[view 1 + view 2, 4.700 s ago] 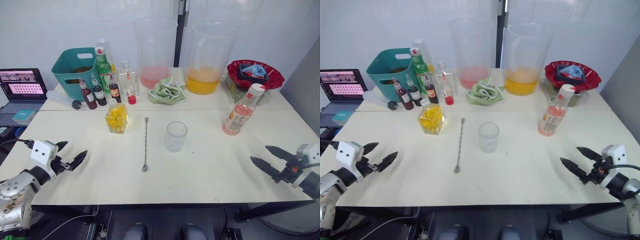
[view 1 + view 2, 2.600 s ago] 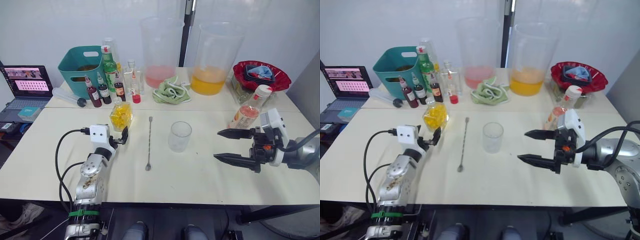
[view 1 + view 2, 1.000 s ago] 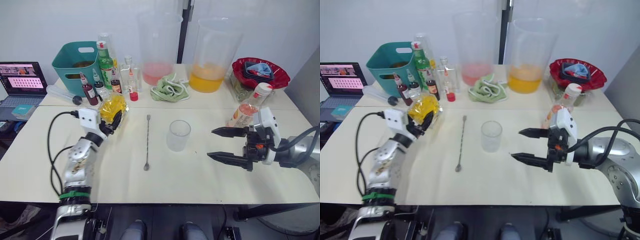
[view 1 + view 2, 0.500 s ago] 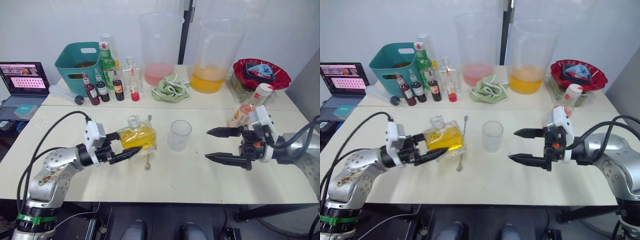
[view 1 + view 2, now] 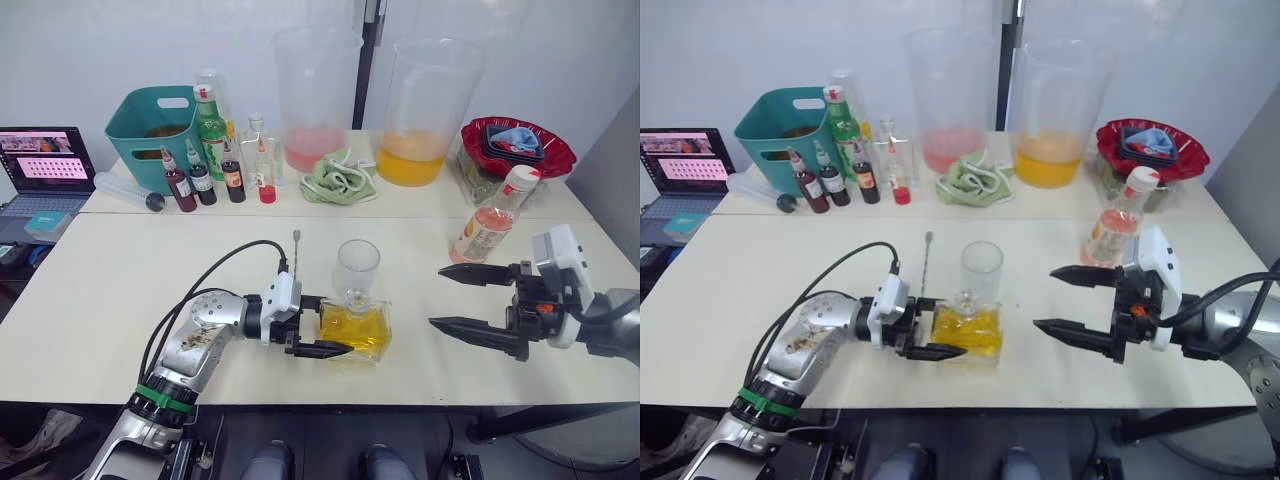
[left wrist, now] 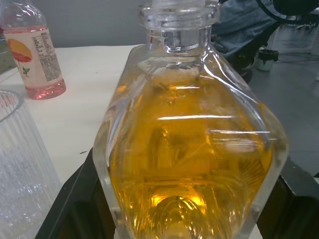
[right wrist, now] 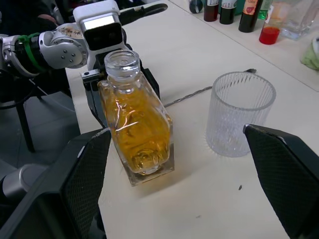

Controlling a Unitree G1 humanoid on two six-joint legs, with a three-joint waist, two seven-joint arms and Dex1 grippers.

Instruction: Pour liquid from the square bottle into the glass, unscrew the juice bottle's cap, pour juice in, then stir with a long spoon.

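The table (image 5: 120, 300) is crowded along its far side, where two big jugs (image 5: 420, 110) and a green basket (image 5: 150, 130) are kept. The square bottle (image 5: 352, 328), full of yellow liquid, has just been moved. Half a second ago it was held up in the air, left of the glass (image 5: 357, 272). Now it is still held a little above the table, just in front of the glass, and it is gripped from both sides by the left gripper (image 5: 318, 325). No liquid is seen in the glass yet, so the first pour is most likely not done. The right gripper (image 5: 482, 303) is spread wide and nothing is held in it; it is kept near the juice bottle (image 5: 485, 224), whose cap is on. The long spoon (image 5: 292, 252) is partly hidden behind the left arm.
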